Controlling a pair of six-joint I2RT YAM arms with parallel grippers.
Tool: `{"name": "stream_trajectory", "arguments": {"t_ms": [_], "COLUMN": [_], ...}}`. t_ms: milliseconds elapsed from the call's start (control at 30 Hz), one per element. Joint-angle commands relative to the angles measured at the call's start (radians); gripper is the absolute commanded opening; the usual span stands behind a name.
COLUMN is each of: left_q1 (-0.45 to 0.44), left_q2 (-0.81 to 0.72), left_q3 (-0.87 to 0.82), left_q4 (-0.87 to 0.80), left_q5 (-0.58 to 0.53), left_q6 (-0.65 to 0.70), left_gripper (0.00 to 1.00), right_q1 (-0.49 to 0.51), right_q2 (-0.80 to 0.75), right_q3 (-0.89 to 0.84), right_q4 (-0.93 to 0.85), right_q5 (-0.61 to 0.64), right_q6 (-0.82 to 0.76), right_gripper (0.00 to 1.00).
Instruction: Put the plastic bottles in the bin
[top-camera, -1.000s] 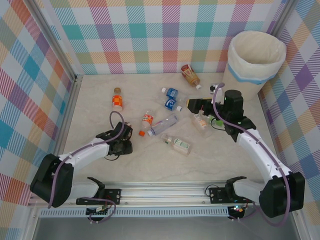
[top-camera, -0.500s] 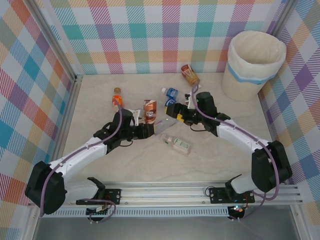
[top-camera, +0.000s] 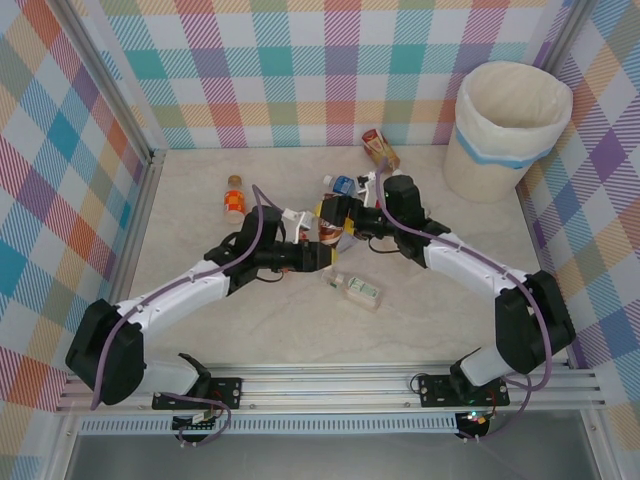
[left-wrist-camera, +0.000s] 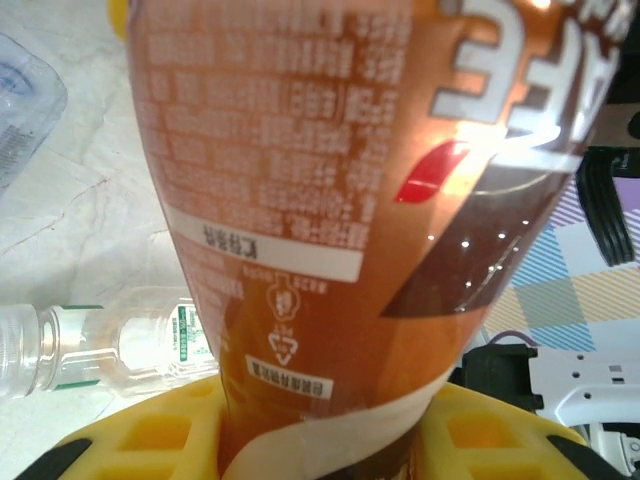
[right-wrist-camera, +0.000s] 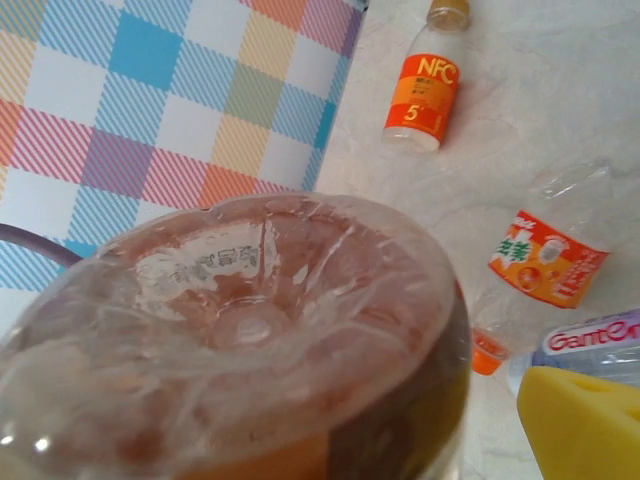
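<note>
Since the bin (top-camera: 492, 168) stands at the far right, the left tool (top-camera: 320, 254), clamped on a brown-labelled bottle (left-wrist-camera: 330, 200), holds it before the wide-open, empty right tool (top-camera: 338, 212), apparently for a handover.

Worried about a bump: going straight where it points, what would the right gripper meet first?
Most likely the base of the brown-labelled plastic bottle held by the left gripper; it sits just before the right gripper's open jaws.
</note>
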Motion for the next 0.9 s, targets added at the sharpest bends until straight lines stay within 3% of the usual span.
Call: {"name": "stream_trajectory", "arguments": {"t_ms": [0, 133, 167, 333, 400, 433, 467, 500, 533, 633, 767, 867], "left_q1": [-0.051, -0.058, -0.058, -0.058, -0.058, -0.058, -0.058, -0.058, -0.058, -0.058, -0.058, -0.058], "left_q2": [0.041, 0.066, 0.068, 0.075, 0.075, 0.076, 0.078, 0.078, 0.079, 0.065, 0.011, -0.036], "left_q3": [0.07, 0.1, 0.105, 0.132, 0.138, 0.142, 0.144, 0.147, 0.149, 0.143, 0.092, 0.03], "left_q4": [-0.017, -0.036, -0.038, -0.068, -0.071, -0.068, -0.063, -0.059, -0.054, -0.042, 0.004, 0.061], "left_q5": [0.08, 0.094, 0.09, 0.113, 0.121, 0.121, 0.12, 0.119, 0.117, 0.097, -0.003, -0.148], "left_q6": [0.075, 0.086, 0.088, 0.128, 0.138, 0.141, 0.143, 0.142, 0.139, 0.126, 0.09, 0.057], "left_gripper": [0.0, 0.0, 0.04, 0.07, 0.18, 0.37, 0.64, 0.79, 0.88, 1.0, 1.0, 1.0], "right_q1": [0.006, 0.006, 0.006, 0.006, 0.005, 0.003, 0.002, -0.003, -0.011, -0.059, -0.139, -0.192], "right_q2": [-0.009, -0.039, -0.046, -0.097, -0.118, -0.129, -0.138, -0.144, -0.15, -0.162, -0.186, -0.212], "right_q3": [0.027, 0.028, 0.026, 0.0, -0.007, -0.007, -0.006, -0.005, -0.002, 0.024, 0.081, 0.1], "right_q4": [0.038, -0.035, -0.063, -0.082, -0.099, -0.119, -0.139, -0.155, -0.166, -0.196, -0.214, -0.189], "right_q5": [0.019, 0.058, 0.082, 0.132, 0.15, 0.16, 0.172, 0.182, 0.188, 0.192, 0.22, 0.278], "right_q6": [-0.015, -0.04, -0.034, -0.043, -0.067, -0.088, -0.111, -0.13, -0.153, -0.206, -0.319, -0.382], "right_gripper": [0.97, 0.81, 0.77, 0.66, 0.64, 0.63, 0.63, 0.62, 0.62, 0.6, 0.58, 0.58]}}
